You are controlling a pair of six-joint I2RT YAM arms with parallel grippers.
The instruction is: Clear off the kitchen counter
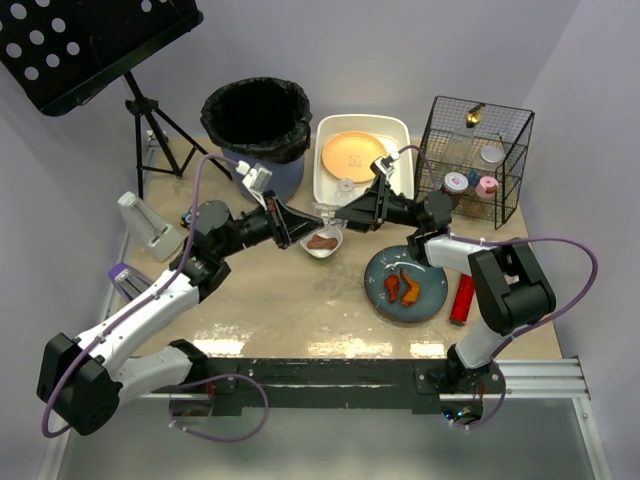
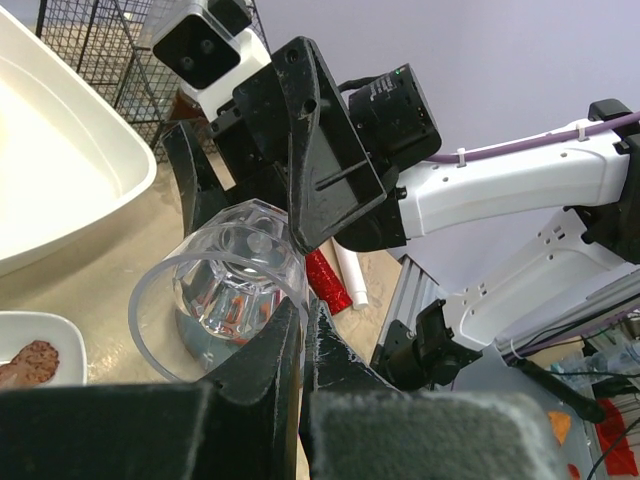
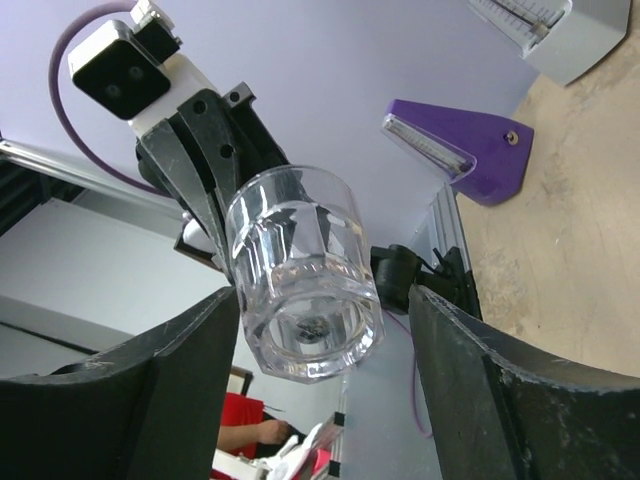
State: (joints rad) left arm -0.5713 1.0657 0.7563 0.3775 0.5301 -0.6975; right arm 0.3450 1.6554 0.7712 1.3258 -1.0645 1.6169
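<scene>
A clear faceted glass (image 1: 322,213) hangs on its side above the kitchen counter (image 1: 300,310), between my two grippers. My left gripper (image 2: 303,305) is shut on the glass (image 2: 225,280), pinching its rim wall. My right gripper (image 3: 325,330) stands open around the base of the glass (image 3: 300,270), with a gap on each side between finger and glass. In the top view the left gripper (image 1: 293,222) and the right gripper (image 1: 345,213) face each other above a small white bowl (image 1: 322,242).
The small bowl holds a bit of food. A blue plate (image 1: 405,285) with food and a red cylinder (image 1: 462,298) lie at the front right. Behind stand a white tub (image 1: 395,135) holding an orange plate, a black wire basket (image 1: 475,160) and a black-lined bin (image 1: 257,120).
</scene>
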